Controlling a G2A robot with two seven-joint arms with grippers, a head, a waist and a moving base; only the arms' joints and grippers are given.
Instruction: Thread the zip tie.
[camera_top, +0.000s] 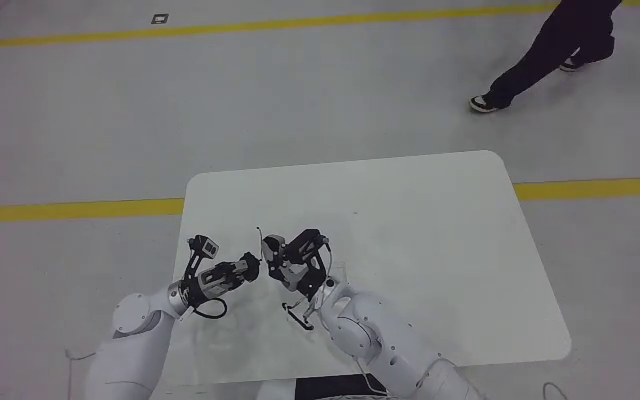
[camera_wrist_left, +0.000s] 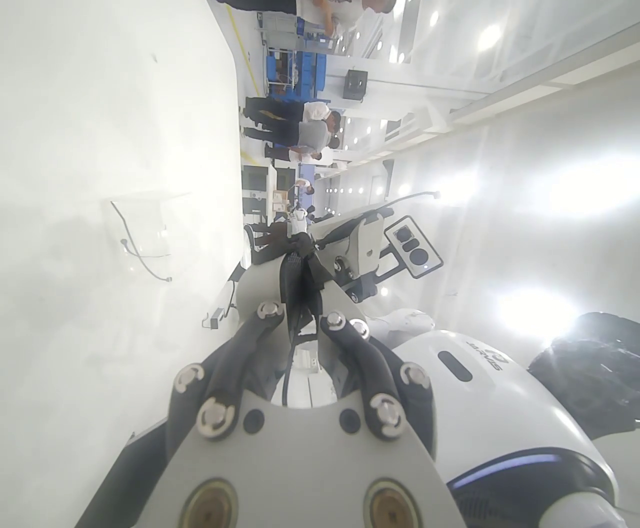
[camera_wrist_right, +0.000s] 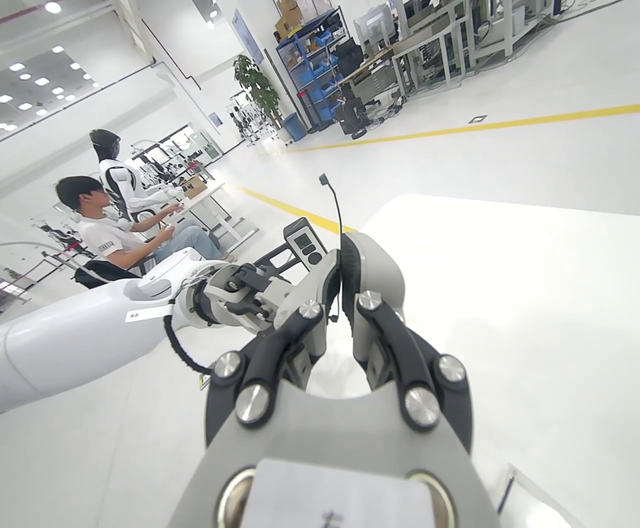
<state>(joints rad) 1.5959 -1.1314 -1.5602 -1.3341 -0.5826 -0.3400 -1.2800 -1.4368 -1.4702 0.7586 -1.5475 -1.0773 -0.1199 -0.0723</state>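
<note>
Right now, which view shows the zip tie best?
Right wrist view: the zip tie stands clear against the floor, head end free, clamped in the right pincer. Top view gives a thin line where the pincers meet. Left wrist view shows a strap stretch inside the left pincer.

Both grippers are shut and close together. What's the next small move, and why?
Probably ease the left gripper toward the head of the zip tie, which stands free beyond the right gripper. Both grippers look shut on the tie and sit close together, but nothing passes through the head yet.
</note>
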